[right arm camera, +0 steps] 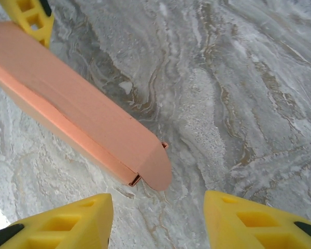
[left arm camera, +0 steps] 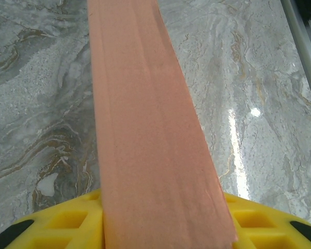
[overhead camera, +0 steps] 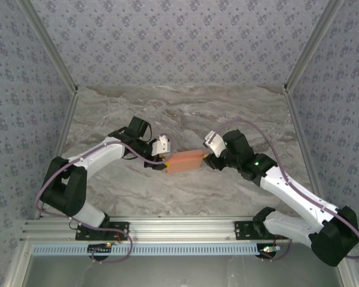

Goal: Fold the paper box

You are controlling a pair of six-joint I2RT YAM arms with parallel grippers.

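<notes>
The marble table (overhead camera: 227,107) takes up most of the floor of the booth, with patterned walls (overhead camera: 179,36) around it and an aluminium rail (overhead camera: 185,230) along the near edge where both arms are bolted.

The left arm (overhead camera: 102,152) swings out wide to the left. Its elbow is folded back by the side wall, and the forearm then reaches in towards the middle of the table. The right arm (overhead camera: 287,182) mirrors it, running from its base at the lower right up and inwards on a long diagonal, wrist bent towards the centre. The two wrists face each other across a short gap.

In that gap sits the paper box (overhead camera: 184,161), a salmon-orange folded slab lying roughly left to right at the middle of the table. It is held up clear of the marble.

The left gripper (overhead camera: 163,161) has the box's left end. From its wrist, the yellow fingers (left arm camera: 57,228) press against both long sides of the box (left arm camera: 145,129), which stretches straight away from them.

The right gripper (overhead camera: 209,158) sits just off the other end with its yellow fingers (right arm camera: 67,223) spread apart and nothing between them. The box's rounded end flap (right arm camera: 156,168) lies just ahead of that gap.
</notes>
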